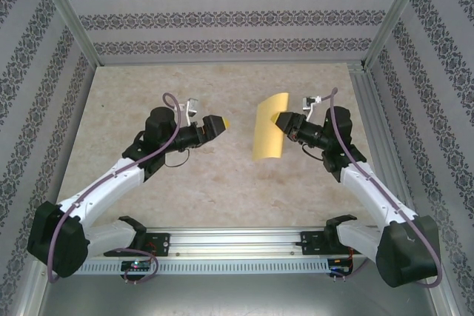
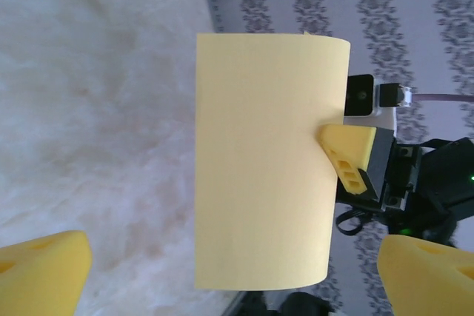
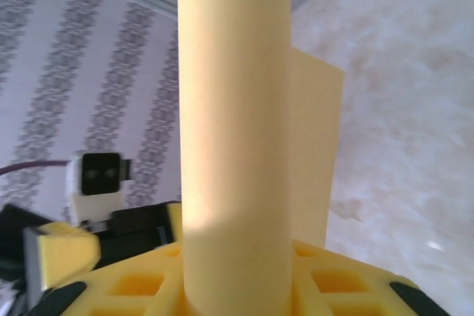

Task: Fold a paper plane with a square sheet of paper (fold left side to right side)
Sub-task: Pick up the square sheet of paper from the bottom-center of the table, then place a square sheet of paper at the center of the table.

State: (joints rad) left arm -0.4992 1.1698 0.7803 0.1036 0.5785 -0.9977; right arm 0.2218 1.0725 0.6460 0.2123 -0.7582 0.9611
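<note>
- The right hand (image 1: 285, 120) is clenched on the square sheet of paper (image 1: 268, 127), pinching its right edge about midway along.
- In the left wrist view, one yellow finger (image 2: 348, 155) of that hand lies pressed against the sheet's face at that edge.
- In the right wrist view, the sheet rises from between the closed fingers, bent over so that a second layer shows behind the first.
- The sheet sits right of the middle of the bench (image 1: 222, 183), with its held side curled over. I cannot tell whether it touches the bench.
- The left hand (image 1: 216, 124) is released, its fingers (image 2: 41, 271) spread wide and grasping nothing. It points at the sheet, with bare bench between them.
</note>
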